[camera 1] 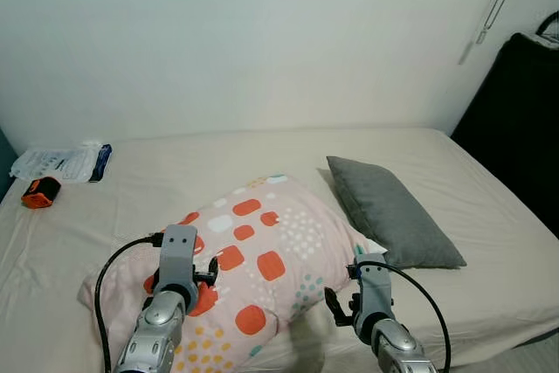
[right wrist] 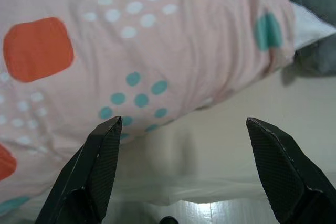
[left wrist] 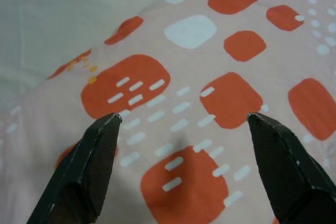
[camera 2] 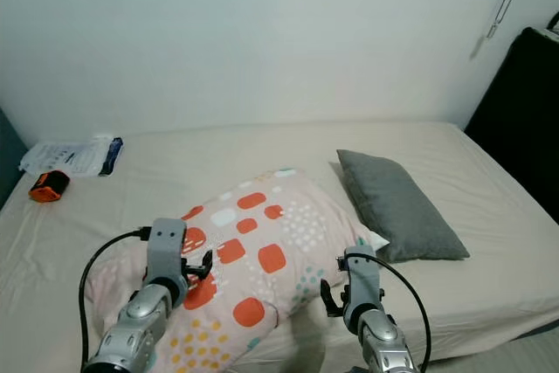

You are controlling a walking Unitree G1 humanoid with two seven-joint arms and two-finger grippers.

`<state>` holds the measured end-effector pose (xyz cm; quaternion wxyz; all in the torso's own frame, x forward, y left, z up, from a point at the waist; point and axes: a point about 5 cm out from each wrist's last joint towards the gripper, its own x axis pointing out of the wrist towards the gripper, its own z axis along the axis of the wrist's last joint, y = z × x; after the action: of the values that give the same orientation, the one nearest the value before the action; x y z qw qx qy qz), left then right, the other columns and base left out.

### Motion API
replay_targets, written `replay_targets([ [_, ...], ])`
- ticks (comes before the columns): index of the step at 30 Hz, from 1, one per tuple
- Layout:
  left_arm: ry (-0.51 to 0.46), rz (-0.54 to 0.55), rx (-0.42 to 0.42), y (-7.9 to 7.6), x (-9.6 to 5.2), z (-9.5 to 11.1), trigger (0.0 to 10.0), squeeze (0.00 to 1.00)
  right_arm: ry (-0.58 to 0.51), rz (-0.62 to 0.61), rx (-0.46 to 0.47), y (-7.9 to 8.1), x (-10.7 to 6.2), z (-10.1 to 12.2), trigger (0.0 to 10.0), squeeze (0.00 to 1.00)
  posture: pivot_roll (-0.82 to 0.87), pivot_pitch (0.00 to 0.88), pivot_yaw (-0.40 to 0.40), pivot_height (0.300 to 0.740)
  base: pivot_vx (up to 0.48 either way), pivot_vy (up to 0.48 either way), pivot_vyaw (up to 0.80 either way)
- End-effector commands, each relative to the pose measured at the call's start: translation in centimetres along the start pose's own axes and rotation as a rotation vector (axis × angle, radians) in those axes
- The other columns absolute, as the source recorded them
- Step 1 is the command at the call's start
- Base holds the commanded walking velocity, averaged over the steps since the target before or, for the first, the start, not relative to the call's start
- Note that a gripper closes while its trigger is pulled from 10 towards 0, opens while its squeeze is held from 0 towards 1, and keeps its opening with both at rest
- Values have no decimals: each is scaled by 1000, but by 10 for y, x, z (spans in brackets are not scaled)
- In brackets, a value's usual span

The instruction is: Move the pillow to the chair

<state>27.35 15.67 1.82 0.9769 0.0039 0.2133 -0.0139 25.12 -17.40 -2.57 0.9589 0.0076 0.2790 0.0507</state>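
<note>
A: Pillow location?
B: The patterned pillow (camera 1: 253,255), pink with orange blocks plus white and teal dots, lies on the bed (camera 1: 489,242), near side, a bit left of centre. Its far right corner is just beside a grey pillow (camera 1: 393,211), maybe touching, can't tell.

A: Left claw?
B: The left gripper (left wrist: 184,121) hangs over the near left part of the patterned pillow. Fingers spread wide, nothing between them. In the left wrist view both black fingers (left wrist: 84,166) frame orange blocks right in front of them. Contact with the fabric, can't tell.

A: Right one?
B: The right gripper (right wrist: 181,124) is at the pillow's near right edge. Also spread wide, gripping nothing. In the right wrist view the fingers (right wrist: 281,169) straddle the line where the pillow's teal-dotted side meets the beige sheet. The sheet's near edge and a strip of shiny floor (right wrist: 210,211) show below.

A: Other stuff?
B: Far left on the bed: a white plastic packet (camera 1: 61,163) with a dark blue end, and just near of it a small orange and black object (camera 1: 40,192), too small to identify. Plain white wall (camera 1: 262,41) behind the bed. Something tall and black (camera 1: 520,128) stands at the far right, past the bed's edge, unclear what. A thin cord (camera 1: 493,6) hangs down the wall at upper right.
</note>
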Motion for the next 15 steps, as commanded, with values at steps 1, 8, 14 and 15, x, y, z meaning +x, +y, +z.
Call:
replay_targets([
  [1,19,10,28,2,1,-2,10000,0,3,-13,17,1,1,0,10000,0,63,0,-39,740,0,0,0],
  [8,34,-37,69,-4,3,-3,10000,0,-2,11,73,6,3,1,10000,0,63,0,-16,740,0,0,0],
  [14,27,-51,70,-6,6,1,10000,0,-24,18,26,5,2,4,10000,0,37,0,11,740,0,0,0],
  [15,28,-59,73,-8,7,1,10000,0,-23,9,30,4,2,3,10000,0,40,0,13,740,0,0,0],
])
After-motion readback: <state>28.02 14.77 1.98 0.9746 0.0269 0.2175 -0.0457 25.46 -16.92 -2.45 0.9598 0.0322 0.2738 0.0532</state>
